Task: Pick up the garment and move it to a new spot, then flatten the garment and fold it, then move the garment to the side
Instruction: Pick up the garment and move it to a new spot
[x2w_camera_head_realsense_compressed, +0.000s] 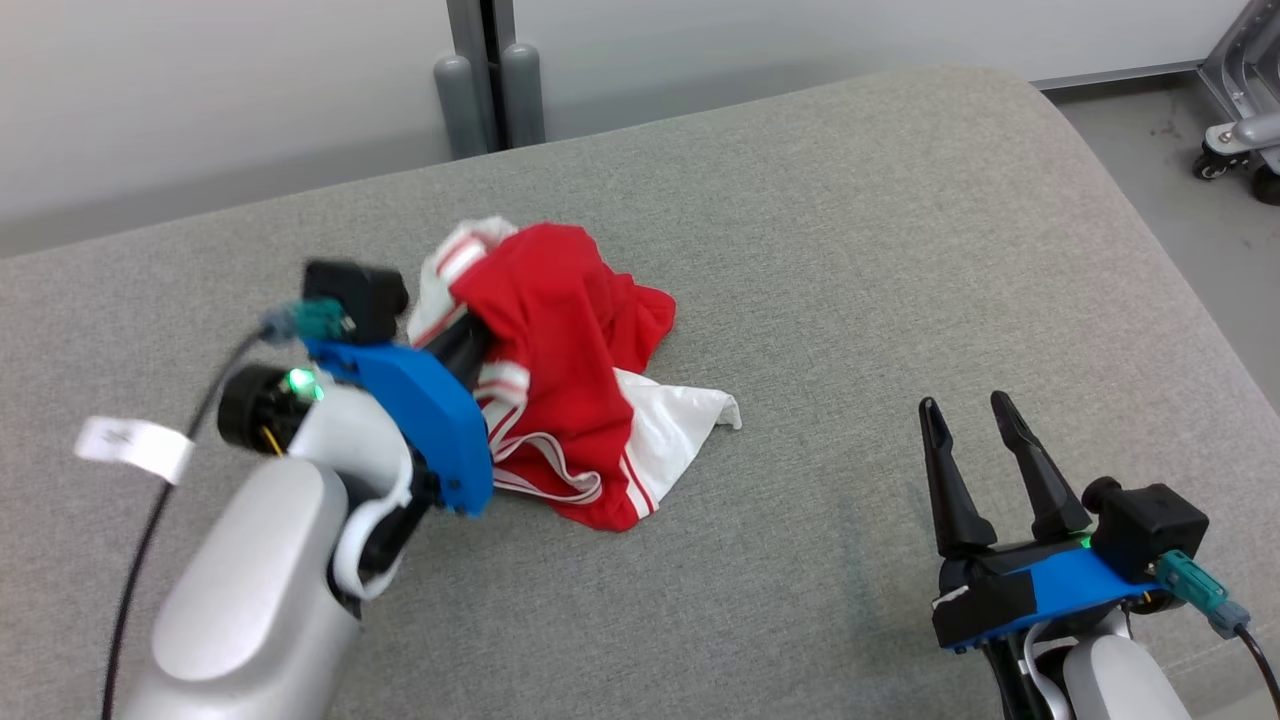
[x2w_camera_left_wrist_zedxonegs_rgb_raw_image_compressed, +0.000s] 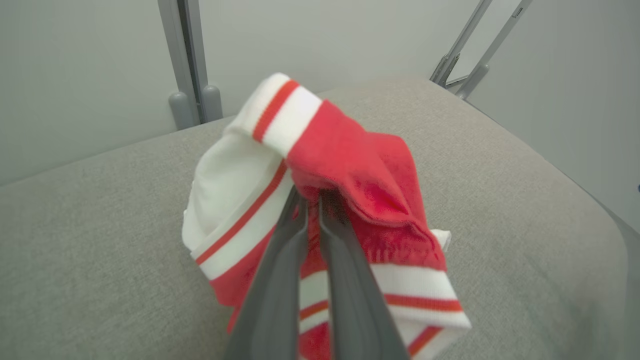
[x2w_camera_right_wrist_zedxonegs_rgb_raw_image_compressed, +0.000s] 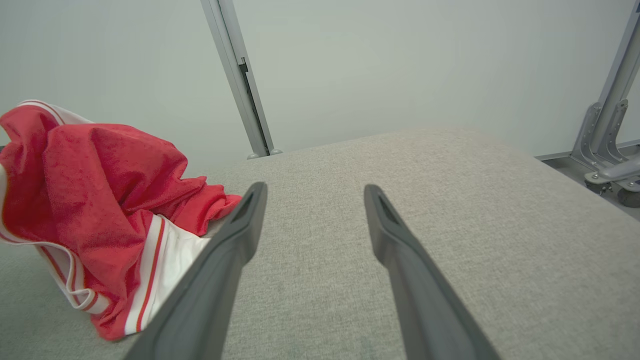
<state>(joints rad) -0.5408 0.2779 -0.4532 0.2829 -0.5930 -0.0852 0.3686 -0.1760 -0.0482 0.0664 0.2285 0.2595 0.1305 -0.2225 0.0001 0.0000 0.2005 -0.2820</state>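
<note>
Left gripper (x2w_camera_left_wrist_zedxonegs_rgb_raw_image_compressed: 312, 198) pinches the garment (x2w_camera_head_realsense_compressed: 560, 320); right gripper (x2w_camera_head_realsense_compressed: 967, 405) gapes idle. Lift high so trailing folds clear the cushion (x2w_camera_head_realsense_compressed: 900, 250).

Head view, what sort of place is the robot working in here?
Likely a lab or test room, not a home: the garment lies on a grey padded surface against a plain wall with a metal post, and a metal frame on casters stands on the grey floor.

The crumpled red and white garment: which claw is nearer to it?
Left. The left claw is shut on the crumpled red and white garment; the right claw stands open, apart from it, over the grey fabric surface.
</note>
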